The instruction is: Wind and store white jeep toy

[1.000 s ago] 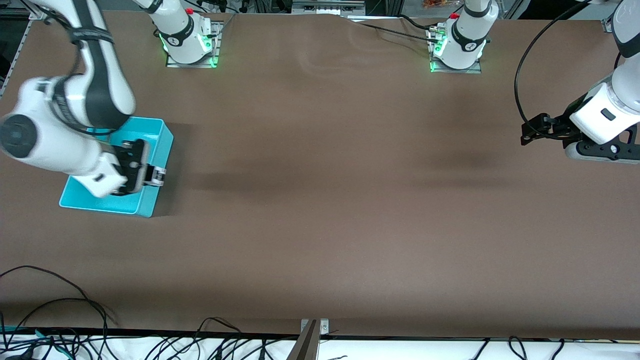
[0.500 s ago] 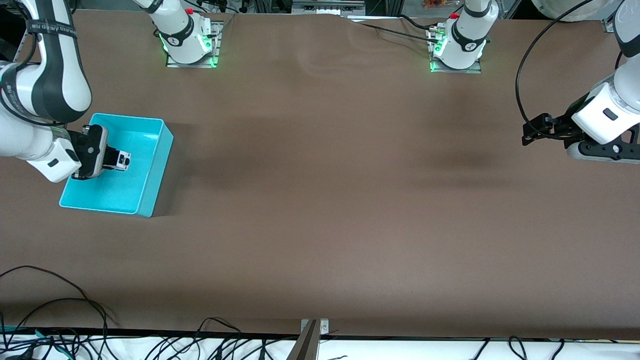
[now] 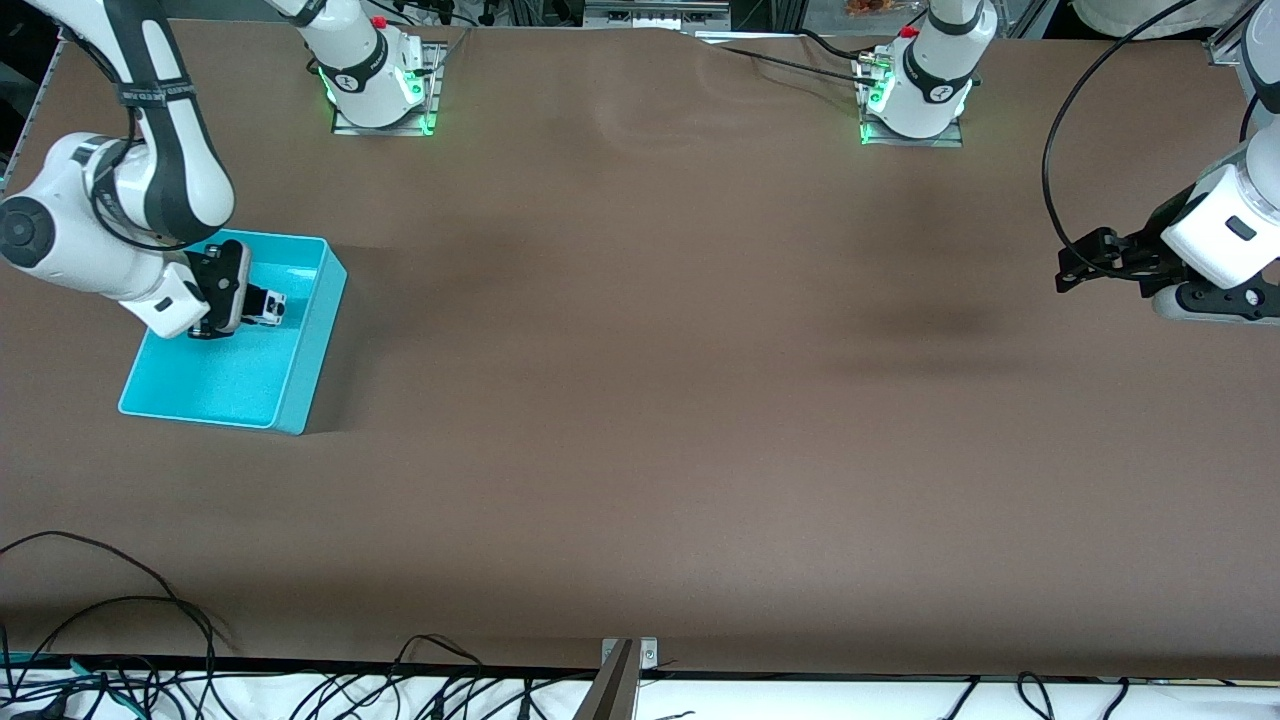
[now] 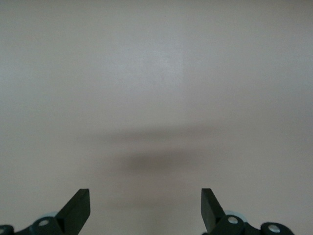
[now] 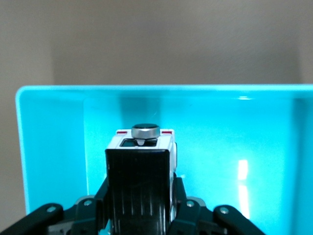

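Note:
The white jeep toy (image 3: 270,307) is clamped in my right gripper (image 3: 258,306), which is shut on it over the inside of the turquoise bin (image 3: 309,345). In the right wrist view the jeep toy (image 5: 145,140) shows its white end and a round grey knob, with its black ribbed body between the fingers (image 5: 182,193) of the right gripper (image 5: 141,196). The bin's walls (image 5: 54,147) rise around it. My left gripper (image 3: 1075,265) hangs open over bare table at the left arm's end. In the left wrist view nothing lies between the left gripper's (image 4: 145,198) fingertips.
The bin stands at the right arm's end of the brown table (image 3: 640,400). Cables (image 3: 120,620) lie along the table edge nearest the front camera. The two arm bases (image 3: 375,80) stand at the edge farthest from that camera.
My right gripper swung with the jeep toy from the bin's wall toward the table middle to over the bin's inside. The left arm drifted slightly toward its end of the table.

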`<state>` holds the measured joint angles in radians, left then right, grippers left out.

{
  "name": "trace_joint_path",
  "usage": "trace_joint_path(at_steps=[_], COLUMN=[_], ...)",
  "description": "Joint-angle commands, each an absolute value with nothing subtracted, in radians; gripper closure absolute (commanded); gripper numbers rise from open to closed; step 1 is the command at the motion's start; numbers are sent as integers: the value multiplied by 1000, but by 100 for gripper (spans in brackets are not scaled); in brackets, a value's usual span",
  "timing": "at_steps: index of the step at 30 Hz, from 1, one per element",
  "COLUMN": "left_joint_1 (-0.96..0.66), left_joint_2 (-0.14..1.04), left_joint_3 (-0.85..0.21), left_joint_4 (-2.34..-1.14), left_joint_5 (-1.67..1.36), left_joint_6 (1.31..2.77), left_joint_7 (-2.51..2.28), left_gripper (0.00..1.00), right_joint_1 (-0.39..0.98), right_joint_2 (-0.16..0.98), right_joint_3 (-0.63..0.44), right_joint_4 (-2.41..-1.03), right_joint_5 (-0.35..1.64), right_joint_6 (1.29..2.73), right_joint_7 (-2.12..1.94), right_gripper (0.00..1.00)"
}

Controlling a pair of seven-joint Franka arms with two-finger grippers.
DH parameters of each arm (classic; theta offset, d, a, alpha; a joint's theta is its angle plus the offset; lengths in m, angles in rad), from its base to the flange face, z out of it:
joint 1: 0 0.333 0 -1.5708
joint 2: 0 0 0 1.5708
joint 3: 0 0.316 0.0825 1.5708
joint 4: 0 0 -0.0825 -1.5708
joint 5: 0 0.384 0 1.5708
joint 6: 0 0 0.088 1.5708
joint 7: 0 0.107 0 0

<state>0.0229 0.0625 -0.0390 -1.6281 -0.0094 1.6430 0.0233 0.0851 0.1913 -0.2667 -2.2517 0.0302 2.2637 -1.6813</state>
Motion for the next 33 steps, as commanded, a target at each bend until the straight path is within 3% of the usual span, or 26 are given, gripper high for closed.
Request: trace_joint_path(at_steps=[1,9,12,15,18,20,23,33], left_joint_1=[28,28,28,26,26,26,26,28], left_joint_2=[75,75,75,77,77,77,77,77], left_joint_3=[-40,-40,-40,-41,-41,-41,-41,-40], left_joint_4=[-1594,-1594,-1594,-1594,-1594,-1594,-1594,-1595], left_joint_5=[-26,-28,-28,-28,-28,-26,-28,-26], left_joint_6=[1617,1617,1617,1617,1617,1617,1617,1617], left_joint_7=[23,18,20,14,17,15,17,23], left_gripper=[0,0,0,0,0,0,0,0], right_joint_1=[86,64,57,57,57,57,57,61], right_joint_2=[198,252,264,270,276,281,282,252], right_joint_3=[-275,-275,-273,-273,-273,-273,-273,-267], right_joint_4=[-2290,-2290,-2290,-2290,-2289,-2289,-2286,-2185], right_joint_5=[43,46,48,57,60,61,81,91], right_joint_6=[2315,2342,2344,2344,2344,2344,2339,2203], right_joint_7=[-1730,-1769,-1770,-1770,-1770,-1769,-1767,-1770], right_gripper=[92,89,78,73,47,22,0,0])
